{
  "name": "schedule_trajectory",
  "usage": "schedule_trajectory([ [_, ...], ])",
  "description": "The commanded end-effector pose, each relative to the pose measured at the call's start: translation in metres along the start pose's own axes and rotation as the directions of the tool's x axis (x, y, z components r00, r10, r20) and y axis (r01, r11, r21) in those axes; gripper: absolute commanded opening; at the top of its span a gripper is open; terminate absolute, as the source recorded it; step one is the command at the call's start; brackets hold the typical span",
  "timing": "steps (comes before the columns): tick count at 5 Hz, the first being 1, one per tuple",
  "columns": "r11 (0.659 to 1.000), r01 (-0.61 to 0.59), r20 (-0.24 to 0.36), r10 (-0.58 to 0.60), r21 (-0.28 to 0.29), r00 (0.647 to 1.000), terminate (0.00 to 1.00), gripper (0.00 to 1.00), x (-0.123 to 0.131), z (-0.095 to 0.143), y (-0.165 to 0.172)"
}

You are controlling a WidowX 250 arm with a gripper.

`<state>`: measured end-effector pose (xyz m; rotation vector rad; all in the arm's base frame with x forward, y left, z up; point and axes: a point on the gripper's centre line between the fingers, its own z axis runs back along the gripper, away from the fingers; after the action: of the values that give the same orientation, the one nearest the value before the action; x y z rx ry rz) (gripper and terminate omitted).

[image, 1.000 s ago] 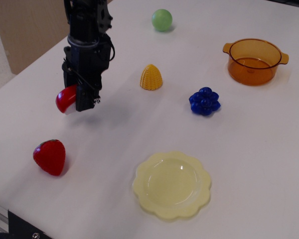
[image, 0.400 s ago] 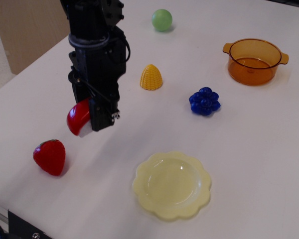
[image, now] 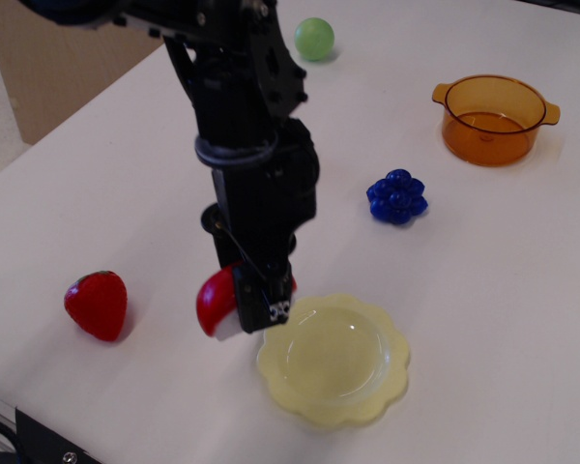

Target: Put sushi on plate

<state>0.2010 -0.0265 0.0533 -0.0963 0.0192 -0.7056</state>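
My black gripper (image: 242, 307) is shut on the sushi (image: 217, 303), a glossy red domed piece with a white base. It holds it above the table, just off the left rim of the pale yellow scalloped plate (image: 334, 360). The plate lies at the front of the table with nothing on it. The arm reaches down from the top and hides the yellow corn.
A red strawberry (image: 97, 304) lies at the front left. Blue grapes (image: 396, 196) sit right of the arm. A translucent orange pot (image: 491, 119) stands at the back right. A green ball (image: 314, 39) is at the back. The table's edge shows only at the bottom left corner.
The gripper has carried the sushi from the left middle of the table forward and right, to the plate's left rim. The arm now covers the corn.
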Motion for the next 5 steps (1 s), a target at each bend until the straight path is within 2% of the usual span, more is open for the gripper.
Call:
schedule_trajectory([
  [1,0.99,0.138,0.042,-0.137,-0.021,0.99,0.0,0.0,0.024,-0.011,-0.003],
  [2,0.979,0.205,0.043,-0.205,-0.01,0.978,0.0,0.0,0.037,-0.019,0.0],
  [3,0.981,0.194,0.033,-0.194,0.005,0.98,0.0,1.0,0.043,-0.019,0.007],
  [4,0.985,0.169,0.04,-0.17,0.035,0.985,0.0,1.0,0.04,-0.011,0.01],
  [5,0.99,0.118,0.072,-0.124,0.074,0.99,0.0,1.0,0.033,0.016,0.014],
])
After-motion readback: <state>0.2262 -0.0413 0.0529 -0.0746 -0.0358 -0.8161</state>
